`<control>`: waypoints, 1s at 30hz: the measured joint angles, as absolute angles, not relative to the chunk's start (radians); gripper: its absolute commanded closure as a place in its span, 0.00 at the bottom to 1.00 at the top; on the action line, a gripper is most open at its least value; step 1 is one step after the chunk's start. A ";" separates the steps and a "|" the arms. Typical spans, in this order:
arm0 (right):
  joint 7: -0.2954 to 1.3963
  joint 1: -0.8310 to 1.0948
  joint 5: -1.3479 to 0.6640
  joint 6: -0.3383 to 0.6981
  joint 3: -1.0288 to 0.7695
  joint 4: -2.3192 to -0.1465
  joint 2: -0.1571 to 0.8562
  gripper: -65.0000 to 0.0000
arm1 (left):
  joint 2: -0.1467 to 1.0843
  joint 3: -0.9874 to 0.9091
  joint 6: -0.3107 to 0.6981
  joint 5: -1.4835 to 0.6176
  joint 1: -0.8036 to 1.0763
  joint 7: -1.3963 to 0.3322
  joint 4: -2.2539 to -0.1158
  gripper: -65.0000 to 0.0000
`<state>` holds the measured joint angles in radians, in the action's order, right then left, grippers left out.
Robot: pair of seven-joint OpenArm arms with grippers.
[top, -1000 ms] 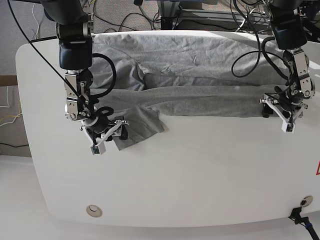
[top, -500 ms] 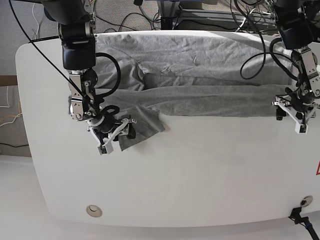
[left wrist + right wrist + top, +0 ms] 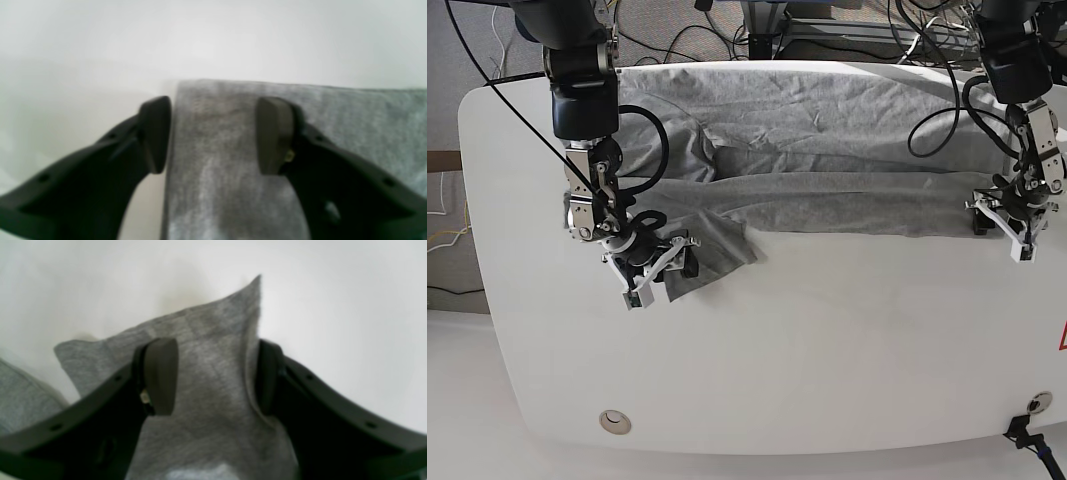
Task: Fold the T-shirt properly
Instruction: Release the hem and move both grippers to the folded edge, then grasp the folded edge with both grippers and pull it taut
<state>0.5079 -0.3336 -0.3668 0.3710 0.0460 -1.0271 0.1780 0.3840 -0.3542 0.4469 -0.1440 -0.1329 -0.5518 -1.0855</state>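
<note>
The heather-grey T-shirt (image 3: 827,130) lies wrinkled across the back half of the white table (image 3: 827,370), its near edge folded into a long band. A sleeve (image 3: 722,255) sticks out toward the front. My right gripper (image 3: 662,270) stands open over that sleeve. In the right wrist view the sleeve cloth (image 3: 206,340) lies between the two dark pads of the right gripper (image 3: 213,373), its edge curling against the right pad. My left gripper (image 3: 1002,232) is open at the band's far end, where the left gripper (image 3: 213,133) straddles the T-shirt's corner (image 3: 227,186), one pad on bare table.
A round grommet (image 3: 614,421) sits near the table's front left. A black plug and cable (image 3: 1030,432) hang at the front right corner, and a red mark (image 3: 1062,338) shows at the right edge. Cables (image 3: 757,30) trail on the floor behind the table.
The left gripper slid to the right along the band to its end corner and its jaws narrowed a little. The right gripper shifted slightly rightward over the sleeve, still open.
</note>
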 measured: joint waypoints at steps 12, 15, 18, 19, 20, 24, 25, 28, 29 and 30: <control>0.524 -0.331 -0.366 0.368 0.046 -1.026 0.180 1.00 | 0.377 -0.332 0.454 -0.155 -0.136 -0.546 -1.089 0.86; 0.525 -0.332 -0.366 0.368 0.046 -1.028 0.180 1.00 | 0.376 -0.332 0.454 -0.152 -0.134 -0.554 -1.098 0.86; 0.569 -0.319 -0.344 0.367 0.047 -1.086 0.179 1.00 | 0.372 -0.334 0.450 -0.131 -0.117 -0.582 -1.168 0.86; 0.580 -0.314 -0.345 0.365 0.046 -1.109 0.177 1.00 | 0.372 -0.334 0.450 -0.131 -0.116 -0.580 -1.185 0.86; 0.605 -0.310 -0.344 0.366 0.046 -1.138 0.177 1.00 | 0.371 -0.334 0.450 -0.134 -0.116 -0.579 -1.205 0.86; 0.686 -0.312 -0.347 0.366 0.042 -1.254 0.177 1.00 | 0.372 -0.336 0.450 -0.197 -0.079 -0.582 -1.310 0.86; 0.707 -0.305 -0.345 0.366 0.041 -1.291 0.177 1.00 | 0.372 -0.335 0.450 -0.223 -0.066 -0.585 -1.336 0.86; 0.776 -0.259 -0.354 0.368 0.003 -1.413 0.176 1.00 | 0.373 -0.335 0.450 -0.249 -0.035 -0.599 -1.400 0.85; 0.808 -0.242 -0.349 0.366 -0.008 -1.452 0.178 1.00 | 0.373 -0.336 0.450 -0.249 -0.028 -0.625 -1.422 0.85; 0.842 -0.228 -0.343 0.364 -0.015 -1.488 0.181 1.00 | 0.374 -0.336 0.450 -0.247 -0.021 -0.647 -1.442 0.85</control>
<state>0.8417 -0.2279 -0.3431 0.3641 -0.0151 -1.4879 0.1806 0.3744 -0.3355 0.4500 -0.2474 -0.0212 -0.6468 -1.4422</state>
